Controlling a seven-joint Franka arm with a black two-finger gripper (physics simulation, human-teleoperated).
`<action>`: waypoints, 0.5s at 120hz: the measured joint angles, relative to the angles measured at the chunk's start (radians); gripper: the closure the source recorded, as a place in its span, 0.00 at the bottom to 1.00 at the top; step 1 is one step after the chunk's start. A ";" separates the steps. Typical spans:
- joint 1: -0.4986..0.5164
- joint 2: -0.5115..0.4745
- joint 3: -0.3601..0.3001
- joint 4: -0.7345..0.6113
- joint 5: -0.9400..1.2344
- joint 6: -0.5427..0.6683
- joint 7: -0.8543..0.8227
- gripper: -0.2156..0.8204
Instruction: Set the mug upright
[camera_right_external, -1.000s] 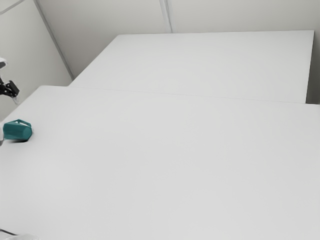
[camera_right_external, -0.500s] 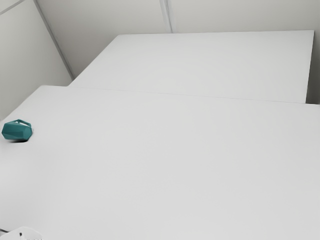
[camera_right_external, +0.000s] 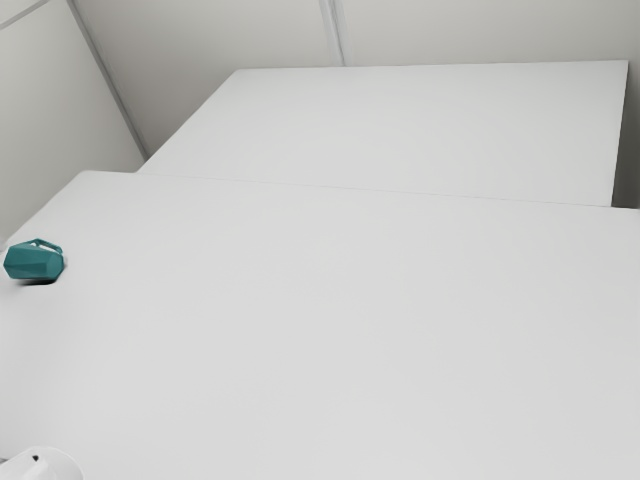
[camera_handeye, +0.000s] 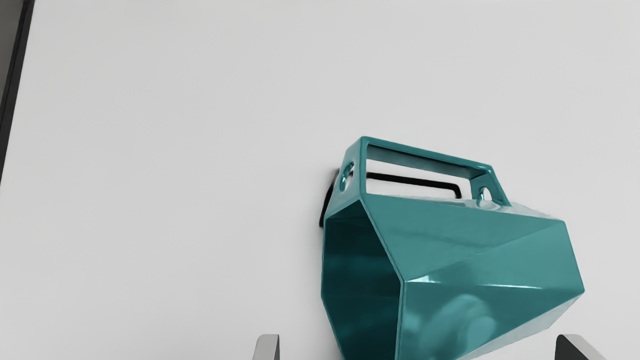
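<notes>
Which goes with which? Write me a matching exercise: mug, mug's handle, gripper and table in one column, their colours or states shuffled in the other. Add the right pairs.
Column one:
1. Mug
2. Handle
3. Gripper
4. Table

Column two:
A. White, flat surface
B. Lying on its side
C. Open
D. Teal loop with slanted ends

Right pairs: 1-B, 2-D, 3-C, 4-A

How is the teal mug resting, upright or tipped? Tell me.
Tipped. The mug lies on its side on the table, its open mouth facing sideways instead of up.
</notes>
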 joint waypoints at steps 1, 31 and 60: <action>0.001 0.002 -0.003 0.000 0.000 0.001 0.005 0.21; 0.023 0.035 -0.029 -0.001 -0.051 0.024 0.122 0.21; 0.036 0.066 -0.027 -0.001 -0.118 0.019 0.198 0.21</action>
